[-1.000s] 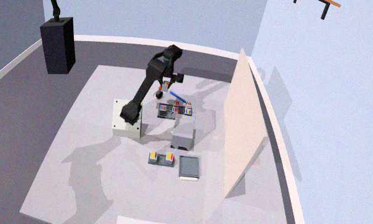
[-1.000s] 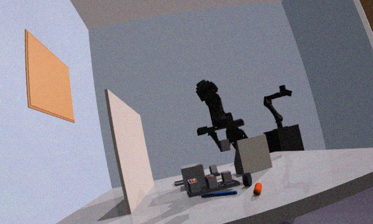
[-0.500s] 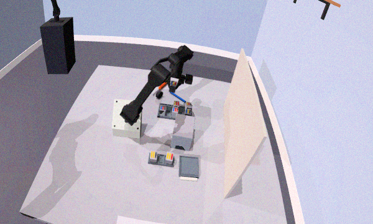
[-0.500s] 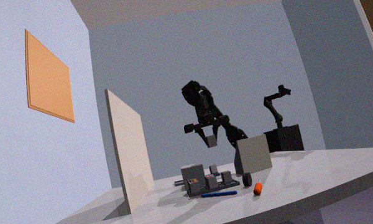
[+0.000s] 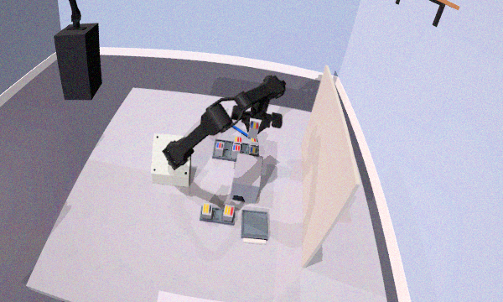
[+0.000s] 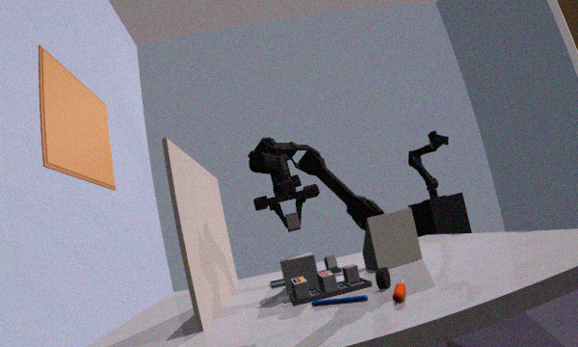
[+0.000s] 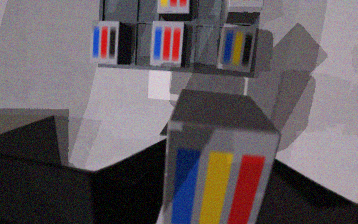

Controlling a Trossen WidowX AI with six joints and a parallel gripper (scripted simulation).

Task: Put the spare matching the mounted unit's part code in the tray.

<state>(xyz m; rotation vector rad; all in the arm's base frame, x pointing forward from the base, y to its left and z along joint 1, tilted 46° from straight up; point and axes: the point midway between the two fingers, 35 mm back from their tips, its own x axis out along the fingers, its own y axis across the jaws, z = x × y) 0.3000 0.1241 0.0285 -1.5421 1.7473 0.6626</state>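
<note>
My gripper is shut on a grey block with blue, yellow and red stripes, held in the air above the far side of the spares rack. In the wrist view the rack holds a blue-red-black block, a blue-red-red block, a blue-yellow-black block and a yellow-red-red block; another is cut off. The shallow grey tray is empty. I cannot tell which thing is the mounted unit, and no printed back code is readable.
A tall grey housing stands between rack and tray. A small holder with two blocks is left of the tray. A pale upright panel stands right. A blue pen and an orange-handled tool lie by the rack.
</note>
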